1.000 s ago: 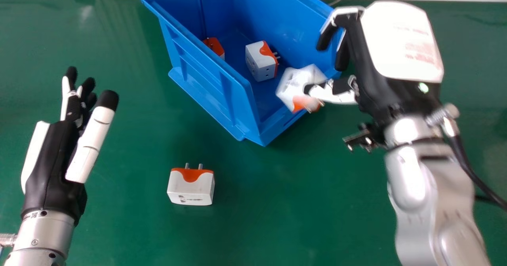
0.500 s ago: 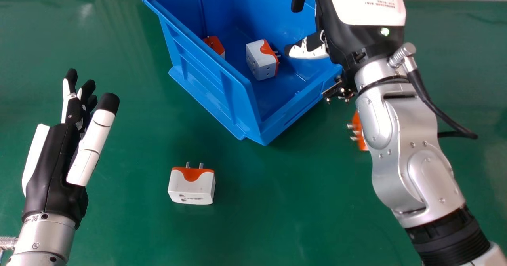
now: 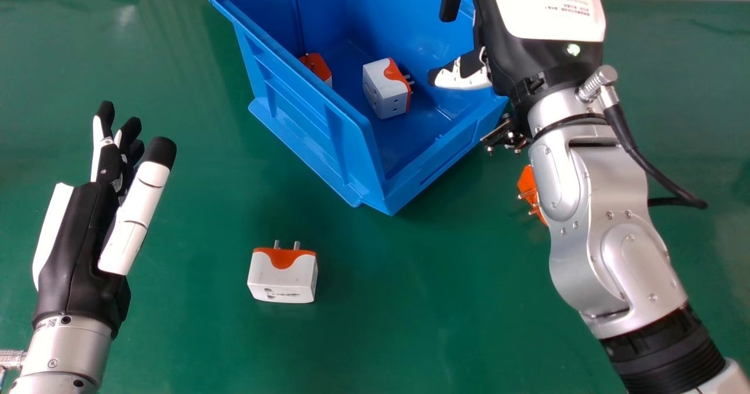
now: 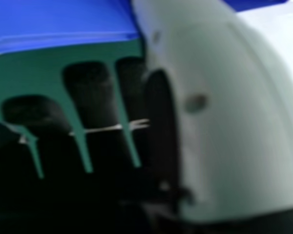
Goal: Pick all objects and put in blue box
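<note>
Adds up to four plug adapters in the head view: one mostly orange-looking adapter (image 3: 315, 65) and one white-and-orange adapter (image 3: 384, 92) at upper centre, one lower adapter (image 3: 282, 278) left of centre, and one partly hidden adapter (image 3: 529, 186) right of centre. Makes two inside the box, two outside. Comes to just one blue box (image 3: 353, 148) and one green surface (image 3: 410, 300).

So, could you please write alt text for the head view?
Robot's right hand over a blue box holding two plug adapters; a third on the green table, another partly behind the right forearm; left hand open at left.
</note>
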You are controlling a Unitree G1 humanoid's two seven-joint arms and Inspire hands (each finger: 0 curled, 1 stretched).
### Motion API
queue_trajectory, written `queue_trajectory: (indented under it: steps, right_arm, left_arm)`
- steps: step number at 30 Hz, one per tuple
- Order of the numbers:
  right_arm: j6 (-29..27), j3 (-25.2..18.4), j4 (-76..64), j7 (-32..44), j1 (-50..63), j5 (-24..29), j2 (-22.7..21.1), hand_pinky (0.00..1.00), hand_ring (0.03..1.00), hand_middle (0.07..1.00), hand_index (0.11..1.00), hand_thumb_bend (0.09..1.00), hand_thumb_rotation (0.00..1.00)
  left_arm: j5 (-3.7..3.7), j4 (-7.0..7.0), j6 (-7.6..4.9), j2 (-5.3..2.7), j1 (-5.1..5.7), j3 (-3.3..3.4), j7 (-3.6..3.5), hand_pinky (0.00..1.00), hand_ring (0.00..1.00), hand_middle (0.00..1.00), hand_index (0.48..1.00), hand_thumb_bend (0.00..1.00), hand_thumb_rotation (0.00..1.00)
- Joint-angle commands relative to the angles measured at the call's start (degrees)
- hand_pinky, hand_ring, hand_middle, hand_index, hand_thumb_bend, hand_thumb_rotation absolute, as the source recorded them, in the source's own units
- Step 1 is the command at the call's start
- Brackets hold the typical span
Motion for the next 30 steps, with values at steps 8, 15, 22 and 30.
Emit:
queue_trajectory:
  steps: [8, 15, 22, 30]
  right_arm:
    - [0.6, -2.8, -9.2, -4.1, 7.3, 2.7, -0.3, 0.03, 0.091, 0.173, 0.471, 0.493, 0.14]
    - [4.3, -3.9, -18.2, -5.5, 16.6, 0.1, 1.1, 0.1, 0.166, 0.23, 0.469, 0.496, 0.14]
    - [6.1, -4.1, -25.4, -6.0, 27.5, -2.7, 1.1, 0.4, 0.492, 0.54, 0.573, 0.586, 0.32]
    - [9.8, -4.8, -29.2, 5.8, 32.8, -5.1, -0.7, 0.84, 0.924, 0.944, 0.933, 0.71, 0.62]
  left_arm:
    - [-0.23, -0.63, -0.71, 0.58, -0.4, 0.43, 0.05, 1.0, 1.0, 1.0, 1.0, 0.76, 0.86]
    - [-0.14, -0.54, -0.69, 0.78, -0.43, 0.6, -0.12, 1.0, 1.0, 1.0, 1.0, 0.76, 0.86]
    - [-0.04, -0.06, -0.45, 1.13, -0.99, 0.74, -0.12, 1.0, 1.0, 1.0, 1.0, 0.76, 0.86]
    - [0.26, 0.55, -0.87, 1.46, -1.4, 0.75, -0.09, 1.0, 1.0, 1.0, 1.0, 0.76, 0.86]
